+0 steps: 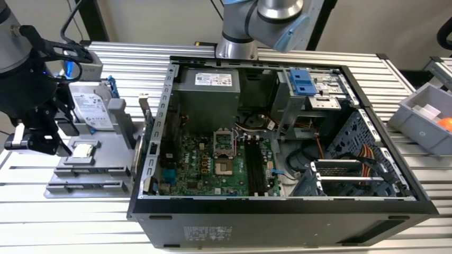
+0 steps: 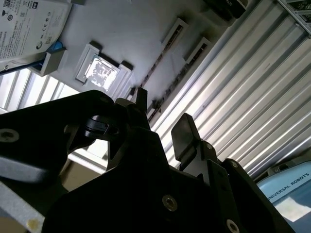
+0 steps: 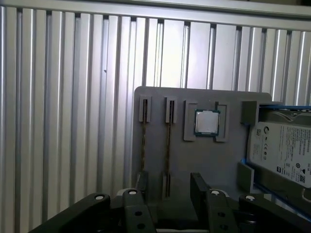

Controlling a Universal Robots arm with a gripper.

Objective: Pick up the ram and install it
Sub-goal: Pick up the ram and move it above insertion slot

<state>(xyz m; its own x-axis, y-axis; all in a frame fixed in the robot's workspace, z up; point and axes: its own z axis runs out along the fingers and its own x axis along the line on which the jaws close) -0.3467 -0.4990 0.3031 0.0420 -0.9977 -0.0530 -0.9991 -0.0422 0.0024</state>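
The ram (image 3: 167, 145) is standing on its long edge in a narrow slot of the grey holder (image 3: 204, 160) - in the first wrist view it is showing edge-on, a long thin dark strip flecked with brown, running straight between the slot's two end brackets. A second strip just like it is sitting in the neighbouring slot, parallel and close beside it.
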